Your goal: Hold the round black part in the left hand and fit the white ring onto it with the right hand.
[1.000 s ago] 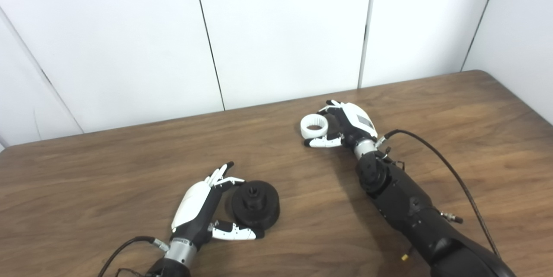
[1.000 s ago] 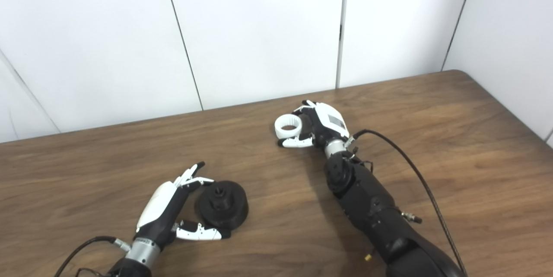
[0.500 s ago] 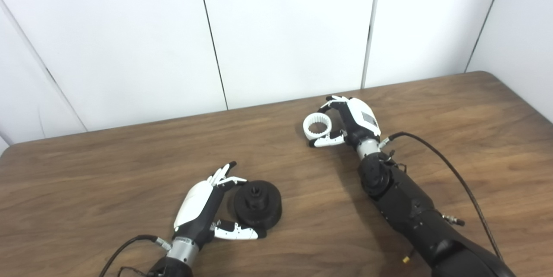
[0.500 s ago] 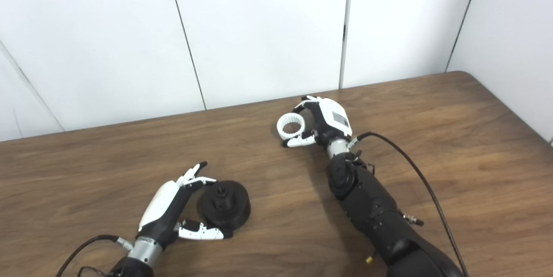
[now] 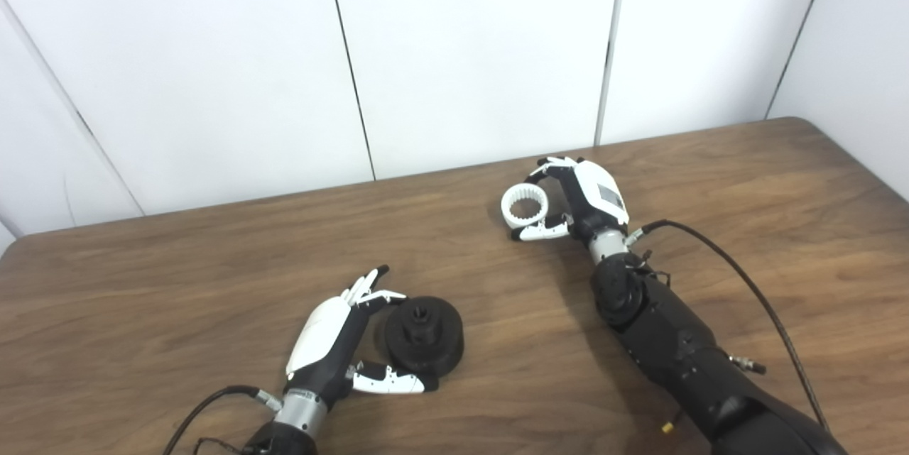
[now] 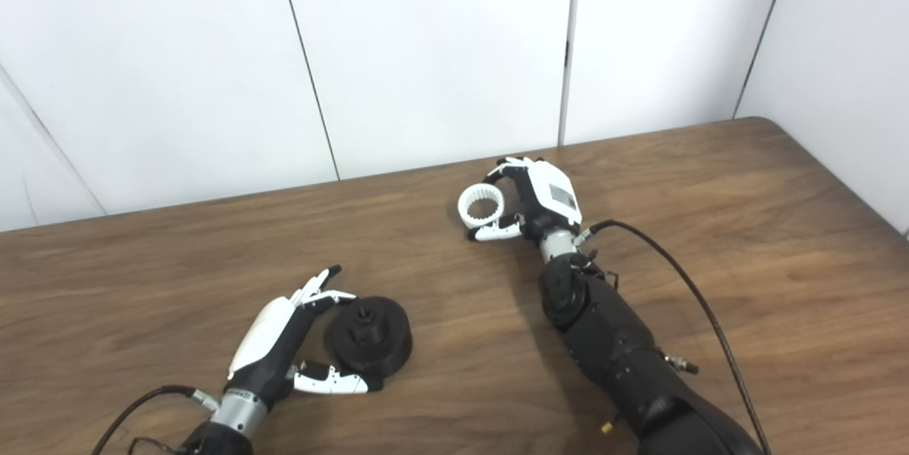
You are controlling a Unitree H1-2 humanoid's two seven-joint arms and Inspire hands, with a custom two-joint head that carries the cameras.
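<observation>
White ring (image 5: 525, 202) pinched between right hand (image 5: 584, 199) fingers (image 5: 545, 168) and thumb, tilted, toothed bore facing camera, off the worktop (image 5: 177, 284). Round black part (image 5: 425, 334) on worktop between left hand (image 5: 328, 341) spread fingers and thumb; contact unclear. Both views agree.

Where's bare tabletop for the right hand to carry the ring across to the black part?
Bare wood runs between the ring and the black part, also the table's left half and far right. Crowded: left hand cups the part; right hand holds the ring; a cable trails right.
</observation>
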